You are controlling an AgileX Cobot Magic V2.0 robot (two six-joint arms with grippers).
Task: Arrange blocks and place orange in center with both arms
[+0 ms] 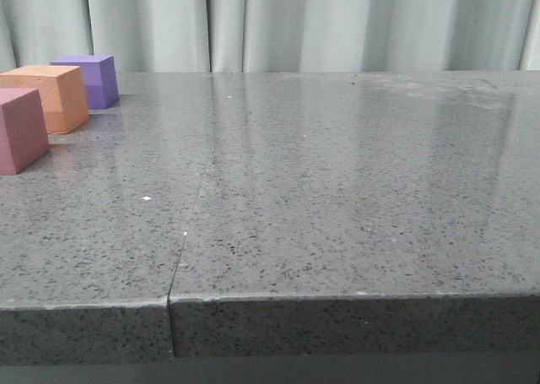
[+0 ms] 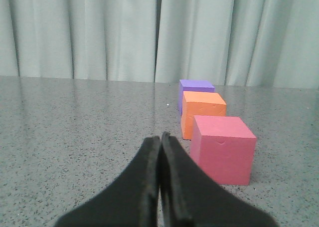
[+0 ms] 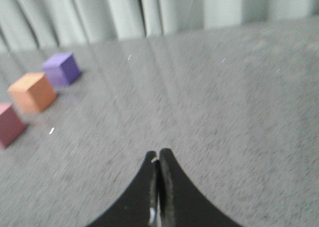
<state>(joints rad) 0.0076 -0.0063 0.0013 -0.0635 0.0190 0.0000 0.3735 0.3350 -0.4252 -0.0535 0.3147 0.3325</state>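
Note:
Three blocks stand in a row at the table's far left: the purple block [image 1: 89, 80] farthest back, the orange block [image 1: 51, 97] in the middle, the pink block [image 1: 20, 129] nearest the front. Neither arm shows in the front view. In the left wrist view my left gripper [image 2: 160, 137] is shut and empty, just short of the pink block [image 2: 223, 149], with the orange block [image 2: 202, 113] and purple block [image 2: 195, 90] lined up behind it. My right gripper [image 3: 158, 154] is shut and empty, well away from the purple block [image 3: 61, 69], orange block [image 3: 32, 92] and pink block [image 3: 9, 124].
The grey speckled table [image 1: 337, 198] has a seam running from its front edge toward the back [image 1: 181, 249]. A pale curtain [image 1: 295, 21] hangs behind the table's far edge. The front edge drops off close to the camera.

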